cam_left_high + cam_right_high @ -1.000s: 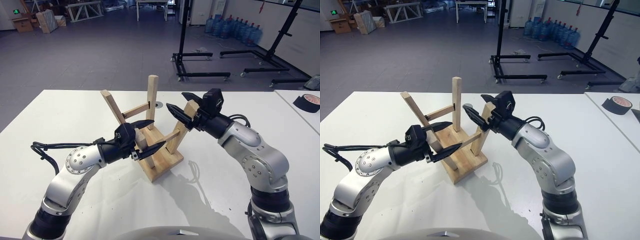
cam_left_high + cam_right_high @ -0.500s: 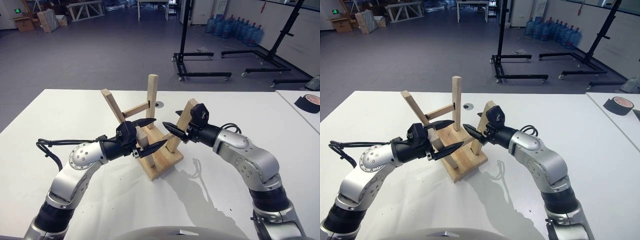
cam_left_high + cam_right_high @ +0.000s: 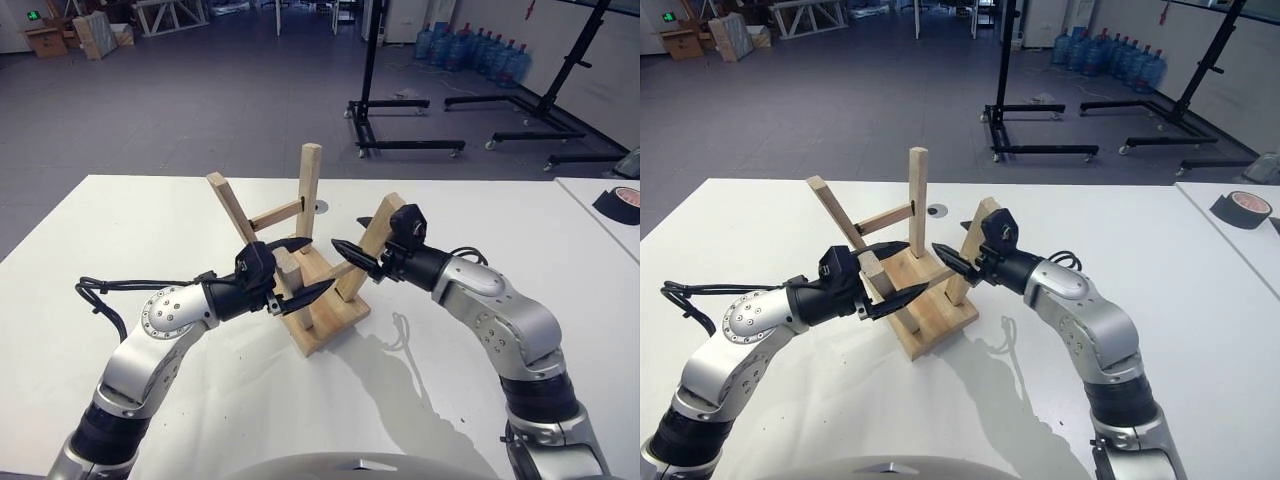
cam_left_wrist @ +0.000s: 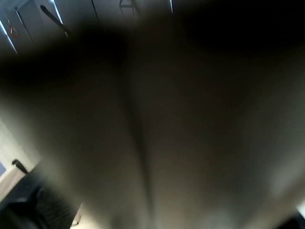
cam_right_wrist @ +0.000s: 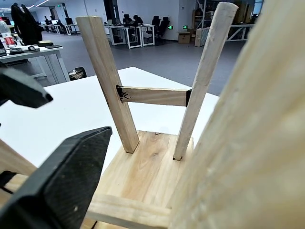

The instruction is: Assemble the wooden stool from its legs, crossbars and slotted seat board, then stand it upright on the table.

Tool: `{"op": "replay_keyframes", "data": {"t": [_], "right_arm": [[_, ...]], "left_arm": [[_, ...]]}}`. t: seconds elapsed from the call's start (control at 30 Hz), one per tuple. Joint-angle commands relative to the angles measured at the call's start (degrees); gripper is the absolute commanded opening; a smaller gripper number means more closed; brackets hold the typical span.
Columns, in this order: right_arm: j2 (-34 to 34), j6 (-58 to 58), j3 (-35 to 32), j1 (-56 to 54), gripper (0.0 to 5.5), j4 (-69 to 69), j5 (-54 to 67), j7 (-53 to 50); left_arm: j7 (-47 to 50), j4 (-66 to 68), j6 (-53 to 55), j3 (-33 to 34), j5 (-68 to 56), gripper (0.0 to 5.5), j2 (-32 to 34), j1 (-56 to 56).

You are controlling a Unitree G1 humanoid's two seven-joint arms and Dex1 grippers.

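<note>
Now, starting at the left, the left jaws stand open, their two black tapered fingers (image 3: 285, 245) parted above and below the nearest leg (image 3: 290, 268) of the stool; whether they touch the wood cannot be told, and the left wrist view gives a dark grey-brown blur at close range. Between the two sets of jaws the stool rests upside down on the smooth white counter (image 3: 150, 220), its flat rectangular seat board (image 3: 335, 322) lying on the surface and four square-cut legs of light, unfinished wood pointing up. Beyond the left jaws one leg (image 3: 225, 205) leans outward, joined by a thin crossbar (image 3: 275, 213) to a straighter leg (image 3: 309, 185); a second crossbar (image 5: 128, 210) runs low toward the right jaws, so two can be counted. The right jaws are open as well, with one pointed finger (image 3: 352, 253) beside the slanted fourth leg (image 3: 378, 225). Well off beyond the right jaws lies one dark roll of tape (image 3: 617, 200).
</note>
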Motion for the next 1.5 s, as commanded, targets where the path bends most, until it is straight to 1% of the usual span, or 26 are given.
{"op": "replay_keyframes", "data": {"t": [0.03,0.2,0.27,0.37,0.43,0.5,0.6,0.67,0.8,0.9,1.0,1.13,1.3,1.5], "right_arm": [[-2.32,-0.97,-1.96,-1.0,3.84,0.61,-0.81,1.96],[-5.74,-0.67,-2.45,0.97,3.84,-0.7,-0.03,6.13],[-6.99,0.29,-4.12,2.01,3.84,-1.66,1.71,7.69],[-11.14,1.19,-7.84,4.93,3.84,-2.71,5.1,12.8],[-13.97,1.96,-10.27,7.11,3.84,-2.74,7.78,16.69],[-16.62,2.02,-11.09,9.74,3.84,-2.38,8.28,19.65],[-20.39,1.52,-9.82,15.38,3.84,-2.58,6.87,23.57],[-20.99,-0.12,-5.93,18.32,3.84,-4.82,4.73,24.75],[-15.76,-10.41,8.33,19.67,3.84,-5.38,-7.85,21.72],[-11.57,-14.08,13.32,18.96,3.84,-3.95,-12.76,18.63],[-8.96,-16.0,15.67,18.11,3.84,-2.59,-16.14,16.34],[-6.31,-18.3,15.97,16.89,3.84,-0.06,-19.55,13.26],[-2.04,-18.24,17.71,16.03,3.84,2.35,-22.37,9.49],[4.07,-15.44,17.21,15.07,3.84,5.24,-21.07,6.07]], "left_arm": [[-0.53,-2.57,1.84,2.83,-3.13,3.71,0.74,1.14],[-2.38,-5.05,2.53,6.51,-6.89,3.71,2.56,3.17],[-2.74,-6.16,3.12,8.11,-9.19,3.71,2.72,3.73],[-3.72,-8.94,4.07,10.56,-15.29,3.71,2.77,5.38],[-3.32,-9.87,4.58,11.52,-17.15,3.71,2.89,5.86],[-2.82,-10.09,4.92,12.08,-17.88,3.71,3.12,5.98],[-2.61,-9.93,5.16,13.12,-18.71,3.71,3.47,6.13],[-2.35,-9.54,5.31,13.9,-19.67,3.71,3.28,5.89],[-2.15,-8.29,6.91,13.31,-22.41,3.71,2.8,3.83],[-1.71,-7.41,9.56,12.51,-25.57,3.71,2.53,2.15],[-0.37,-6.8,13.19,12.58,-28.89,3.71,2.83,1.71],[2.65,-6.86,16.77,14.16,-35.8,3.71,1.93,1.3],[7.38,-4.82,18.78,10.86,-36.98,3.71,-2.03,-2.06],[8.87,-3.56,21.32,8.36,-39.03,3.71,-4.9,-4.34]]}}
